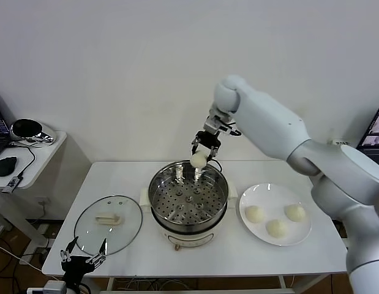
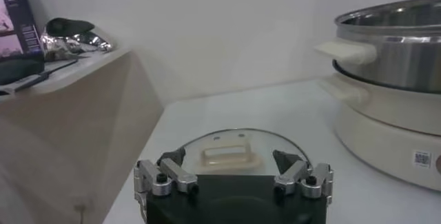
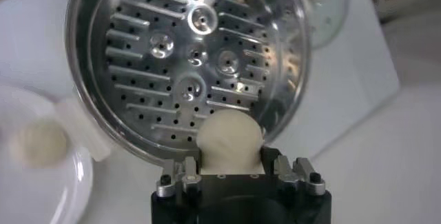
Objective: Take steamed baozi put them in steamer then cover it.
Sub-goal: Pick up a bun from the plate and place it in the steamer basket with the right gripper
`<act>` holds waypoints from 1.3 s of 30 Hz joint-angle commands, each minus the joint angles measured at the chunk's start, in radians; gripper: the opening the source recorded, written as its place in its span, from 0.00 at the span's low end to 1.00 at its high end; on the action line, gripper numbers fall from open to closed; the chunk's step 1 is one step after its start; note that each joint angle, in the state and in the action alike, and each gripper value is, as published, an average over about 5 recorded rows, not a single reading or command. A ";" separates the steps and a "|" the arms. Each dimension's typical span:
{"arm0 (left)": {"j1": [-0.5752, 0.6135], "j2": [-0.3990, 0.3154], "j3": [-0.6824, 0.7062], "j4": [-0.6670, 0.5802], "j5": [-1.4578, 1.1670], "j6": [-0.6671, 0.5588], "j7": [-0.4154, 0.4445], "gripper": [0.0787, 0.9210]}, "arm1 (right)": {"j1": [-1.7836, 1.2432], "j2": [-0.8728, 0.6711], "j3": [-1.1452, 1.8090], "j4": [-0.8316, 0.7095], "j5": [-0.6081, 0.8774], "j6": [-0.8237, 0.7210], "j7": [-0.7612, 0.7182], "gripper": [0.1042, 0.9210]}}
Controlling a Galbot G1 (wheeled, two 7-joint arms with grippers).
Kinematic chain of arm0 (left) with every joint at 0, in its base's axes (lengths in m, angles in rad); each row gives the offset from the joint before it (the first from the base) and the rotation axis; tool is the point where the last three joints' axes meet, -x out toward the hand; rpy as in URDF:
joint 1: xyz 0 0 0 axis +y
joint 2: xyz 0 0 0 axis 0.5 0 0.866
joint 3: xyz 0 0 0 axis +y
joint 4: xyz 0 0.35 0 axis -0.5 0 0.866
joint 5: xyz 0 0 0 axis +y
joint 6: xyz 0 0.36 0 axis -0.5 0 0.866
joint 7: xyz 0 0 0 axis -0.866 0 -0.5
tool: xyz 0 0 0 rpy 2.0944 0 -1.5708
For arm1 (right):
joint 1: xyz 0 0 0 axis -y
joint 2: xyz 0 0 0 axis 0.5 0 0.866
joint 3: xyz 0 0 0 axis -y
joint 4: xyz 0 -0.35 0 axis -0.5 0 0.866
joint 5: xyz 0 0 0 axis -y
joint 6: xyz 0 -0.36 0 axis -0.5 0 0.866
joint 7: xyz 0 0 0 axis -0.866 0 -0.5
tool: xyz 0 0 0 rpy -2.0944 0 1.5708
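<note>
Fingers of right gripper (image 1: pixel 199 160) clamped on one steamed baozi (image 1: pixel 198 160), held above far rim of steamer (image 1: pixel 188 199). Right wrist view shows perforated tray (image 3: pixel 186 67) bare beneath bun. Three more baozi (image 1: pixel 276 228) on white plate (image 1: pixel 260 234), robot's right of pot. Left gripper (image 1: pixel 84 261) parked at near table edge, fingers spread wide, holding nothing, just short of glass cover (image 1: pixel 108 225). Left wrist view alone shows small sticker (image 2: pixel 421 158) on steamer base, unreadable.

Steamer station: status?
Right gripper shut on baozi, above steamer rim. Left gripper open, parked by cover. Three buns on plate. Tray unobstructed.
</note>
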 commanded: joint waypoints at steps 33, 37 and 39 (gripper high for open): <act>-0.021 0.000 0.013 0.047 0.015 -0.002 -0.003 0.88 | -0.148 0.160 0.051 -0.147 -0.331 0.148 0.193 0.54; -0.022 0.001 0.015 0.048 0.015 -0.002 -0.003 0.88 | -0.155 0.158 0.051 -0.155 -0.329 0.144 0.193 0.54; -0.021 0.001 0.016 0.049 0.015 -0.002 -0.003 0.88 | -0.157 0.157 0.051 -0.155 -0.325 0.138 0.192 0.58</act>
